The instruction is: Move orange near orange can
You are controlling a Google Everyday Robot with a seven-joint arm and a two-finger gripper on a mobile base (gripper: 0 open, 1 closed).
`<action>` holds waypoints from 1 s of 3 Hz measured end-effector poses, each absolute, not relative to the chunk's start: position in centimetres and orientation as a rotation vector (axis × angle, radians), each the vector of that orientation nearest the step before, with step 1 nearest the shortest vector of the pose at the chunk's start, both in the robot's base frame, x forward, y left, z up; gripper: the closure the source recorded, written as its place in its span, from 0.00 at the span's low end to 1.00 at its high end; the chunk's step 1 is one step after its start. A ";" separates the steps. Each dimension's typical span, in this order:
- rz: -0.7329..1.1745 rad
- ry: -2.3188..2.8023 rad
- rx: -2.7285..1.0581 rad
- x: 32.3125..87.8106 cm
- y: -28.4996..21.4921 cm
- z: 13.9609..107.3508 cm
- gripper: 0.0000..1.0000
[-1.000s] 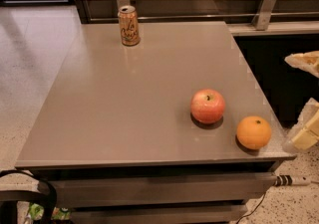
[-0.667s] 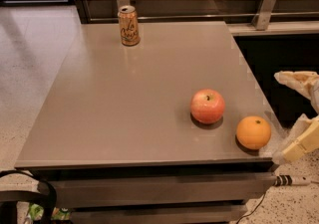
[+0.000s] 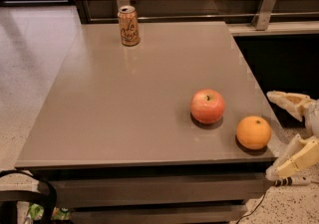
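Observation:
The orange sits on the grey table near its front right corner. The orange can stands upright at the far edge, left of centre. My gripper is at the right edge of the view, just off the table's right side and right of the orange. Its two cream fingers are spread wide apart, one above and one below, not touching the orange.
A red-pink apple sits just left of the orange. Two metal brackets stand on a rail behind the table. A black curved frame stands at the lower left.
My gripper has moved left toward the orange, coming further into view. The orange, apple and can have not moved.

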State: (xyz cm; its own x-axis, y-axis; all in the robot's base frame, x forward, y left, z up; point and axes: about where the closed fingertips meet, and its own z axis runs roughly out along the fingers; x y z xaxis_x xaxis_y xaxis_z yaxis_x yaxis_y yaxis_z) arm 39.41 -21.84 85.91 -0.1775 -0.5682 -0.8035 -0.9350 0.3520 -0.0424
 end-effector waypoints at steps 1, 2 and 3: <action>0.662 1.829 -1.288 39.2 -21.4 84.2 0.00; 0.685 1.808 -1.280 39.4 -20.9 83.5 0.00; 0.684 1.806 -1.286 39.4 -20.8 83.6 0.18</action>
State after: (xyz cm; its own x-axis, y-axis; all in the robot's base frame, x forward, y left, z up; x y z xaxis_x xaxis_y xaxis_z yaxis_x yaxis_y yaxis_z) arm 39.40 -20.77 83.60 -0.1647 -0.5092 -0.8447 -0.9410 0.3378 -0.0201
